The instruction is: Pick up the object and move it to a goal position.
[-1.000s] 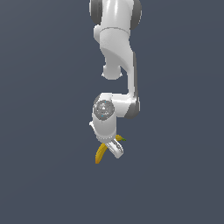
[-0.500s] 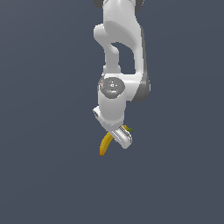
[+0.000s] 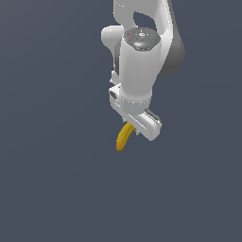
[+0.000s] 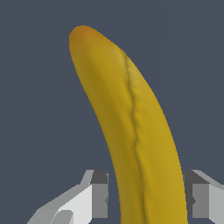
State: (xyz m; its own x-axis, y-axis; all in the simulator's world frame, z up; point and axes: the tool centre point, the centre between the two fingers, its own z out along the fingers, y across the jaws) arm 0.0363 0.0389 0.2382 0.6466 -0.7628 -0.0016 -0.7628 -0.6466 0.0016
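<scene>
One banana (image 4: 135, 131) between end effector (image 4: 146, 199) fingers.

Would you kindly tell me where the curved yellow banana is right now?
The curved yellow banana is clamped in the white gripper near the exterior view's centre, hanging down toward that view's left; in the wrist view it sits between the fingers.

Matt creased yellow banana (image 4: 131, 127), smooth glossy white hand (image 3: 140, 124)

Around the gripper (image 3: 133, 128) and the banana (image 3: 124, 137) clamped between its jaws, the exterior view shows only plain dark background on every side, with nothing standing near. In the wrist view the banana (image 4: 131, 131) itself fills the gap between the fingers (image 4: 98, 194).
</scene>
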